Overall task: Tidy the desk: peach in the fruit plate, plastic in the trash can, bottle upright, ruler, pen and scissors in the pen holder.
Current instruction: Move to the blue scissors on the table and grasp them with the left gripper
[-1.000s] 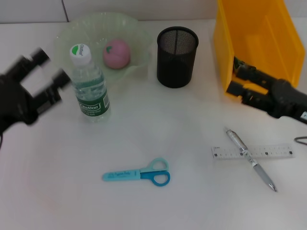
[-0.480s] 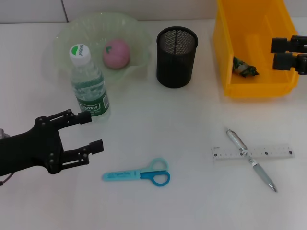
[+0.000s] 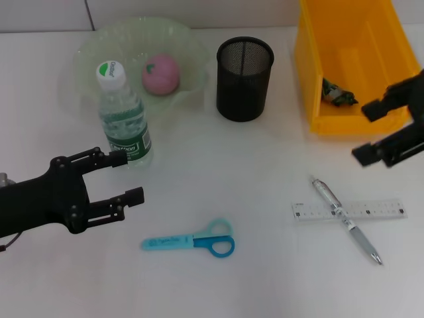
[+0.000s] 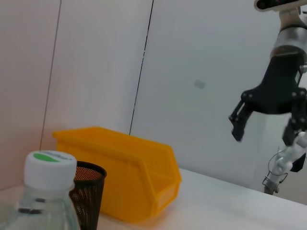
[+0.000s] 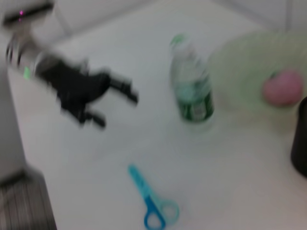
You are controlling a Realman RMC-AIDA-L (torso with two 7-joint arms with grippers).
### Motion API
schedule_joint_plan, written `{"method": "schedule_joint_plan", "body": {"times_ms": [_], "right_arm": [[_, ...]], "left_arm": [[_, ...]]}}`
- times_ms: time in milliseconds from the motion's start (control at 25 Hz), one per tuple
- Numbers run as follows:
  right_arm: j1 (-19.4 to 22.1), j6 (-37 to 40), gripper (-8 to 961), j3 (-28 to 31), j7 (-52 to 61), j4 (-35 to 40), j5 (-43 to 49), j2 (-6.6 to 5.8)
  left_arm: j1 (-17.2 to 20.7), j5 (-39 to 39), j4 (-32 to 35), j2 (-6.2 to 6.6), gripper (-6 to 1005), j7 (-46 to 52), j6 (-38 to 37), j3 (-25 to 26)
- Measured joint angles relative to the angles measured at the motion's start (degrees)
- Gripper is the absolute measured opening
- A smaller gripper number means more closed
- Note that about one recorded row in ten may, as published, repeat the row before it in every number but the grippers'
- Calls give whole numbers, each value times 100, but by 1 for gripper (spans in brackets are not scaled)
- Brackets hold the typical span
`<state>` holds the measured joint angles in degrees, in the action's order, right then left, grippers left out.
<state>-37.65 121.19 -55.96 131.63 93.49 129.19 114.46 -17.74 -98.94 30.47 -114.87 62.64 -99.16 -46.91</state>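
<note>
Both hands gape empty: left hand (image 3: 123, 177) beside the bottle (image 3: 123, 119), right hand (image 3: 373, 132) by the bin (image 3: 318, 79)

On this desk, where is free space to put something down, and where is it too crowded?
Bare patches: between the bottle, the pen holder and the scissors; and between the scissors and the pen, which lies across the ruler. Crowded: the back row, where the fruit plate and the yellow trash can also stand, and near each open hand, left and right.

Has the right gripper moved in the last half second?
Yes. The black right gripper, open and empty, moved from over the yellow plastic bin to just past its near right corner, closer to the clear ruler.
</note>
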Motion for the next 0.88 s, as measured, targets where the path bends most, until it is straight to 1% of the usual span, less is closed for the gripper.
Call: {"method": "schedule_joint_plan", "body": {"times_ms": [40,120,160,200,280,320,360,400,440,560,640,680,760,880], "right_arm": [[0,0,840,0,0,0,0,0],[-245,41,840,-595,59,150,405,122],[-426,35,840,-1087,50,218,670,267],[-426,35,840,-1087,50,218,670,267],[-594,9,840,-1528,-17,210,872,411],[-660,-64,840,-1745,-44,161,930,455],[-715,-264,840,-2124,-65,60,969,486],[-732,-430,840,-2351,-67,-14,971,490],[-732,-430,840,-2351,-67,-14,971,490],[-792,-864,840,-2771,-88,-318,949,491],[-816,-957,840,-2813,-117,-429,944,491],[-835,-1015,840,-2838,-144,-510,941,492],[-928,-1145,840,-2873,-212,-767,932,499],[-949,-1206,840,-2854,-229,-852,925,501]], "left_arm": [[-11,0,5,10,770,24,4,-7],[-17,-15,29,15,770,36,2,-30],[-12,-77,69,11,770,62,-24,-51],[-12,-77,69,11,770,62,-24,-51],[4,-158,83,6,770,103,-39,-64],[18,-193,84,11,770,117,-46,-66],[56,-229,86,30,770,127,-62,-63],[85,-235,87,49,770,129,-72,-57],[85,-235,87,49,770,129,-72,-57],[161,-253,90,124,769,142,-151,-52],[161,-253,90,124,769,142,-151,-52],[171,-398,168,150,769,252,-229,-52],[171,-578,299,155,769,411,-252,-34],[165,-678,386,155,769,513,-259,-46]]}}
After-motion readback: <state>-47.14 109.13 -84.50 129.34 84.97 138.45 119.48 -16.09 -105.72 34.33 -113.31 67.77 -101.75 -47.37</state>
